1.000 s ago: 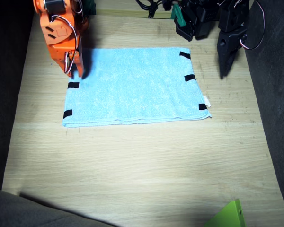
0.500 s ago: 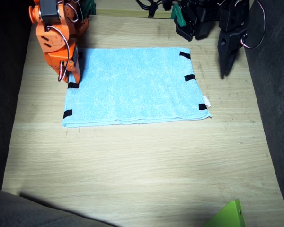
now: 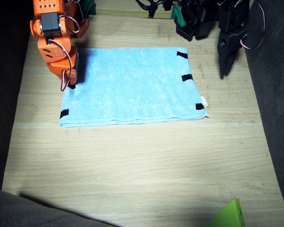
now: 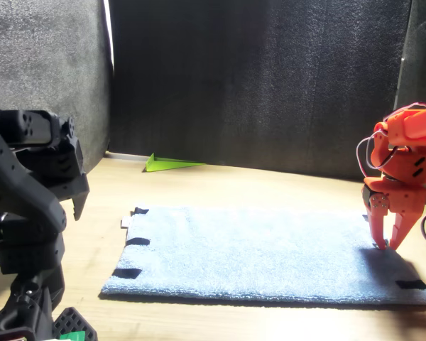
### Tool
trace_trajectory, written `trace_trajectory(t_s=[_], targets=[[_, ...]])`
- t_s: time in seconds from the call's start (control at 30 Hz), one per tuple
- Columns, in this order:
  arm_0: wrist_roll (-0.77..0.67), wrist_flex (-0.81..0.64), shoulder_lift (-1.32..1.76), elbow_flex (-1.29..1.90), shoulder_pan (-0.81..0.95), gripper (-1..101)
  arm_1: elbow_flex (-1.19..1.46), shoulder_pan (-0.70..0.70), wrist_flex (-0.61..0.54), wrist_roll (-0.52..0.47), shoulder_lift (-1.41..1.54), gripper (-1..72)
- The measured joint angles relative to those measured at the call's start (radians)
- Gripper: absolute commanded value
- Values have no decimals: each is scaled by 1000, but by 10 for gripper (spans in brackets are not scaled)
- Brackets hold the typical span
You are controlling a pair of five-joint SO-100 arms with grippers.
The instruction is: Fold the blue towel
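Observation:
The blue towel (image 3: 132, 85) lies flat on the wooden table, also seen as a wide sheet in the front view (image 4: 263, 256). Black strips mark its short edges and a white tag (image 3: 204, 101) sticks out at one side. My orange right gripper (image 3: 70, 85) points straight down at the towel's edge near a black strip. In the front view this gripper (image 4: 385, 246) has its fingers slightly apart, tips touching the cloth. My black left gripper (image 3: 224, 72) hangs beside the opposite edge, off the towel, jaws together and holding nothing.
A green wedge-shaped piece (image 3: 229, 215) lies at the table's near corner, also seen in the front view (image 4: 172, 164). Black foam walls (image 4: 255, 78) enclose the table. Cables and arm bases (image 3: 189, 19) crowd the far edge.
My right gripper has moved outward to the towel's edge and come down onto it. The whole towel has slid slightly toward the right arm's side. The left arm has not moved.

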Motion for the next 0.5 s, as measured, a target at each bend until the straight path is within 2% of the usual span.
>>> trace_trajectory(t_s=[0.17, 0.33, 0.5], targets=[[0, 0, 25, 0, -3, 152, 2, 72, 18, 12, 25, 0], [0, 0, 29, 0, -8, 153, -20, 261, 109, 37, 77, 0], [0, 0, 34, 9, 9, 153, -161, 405, 232, 64, 78, 0]])
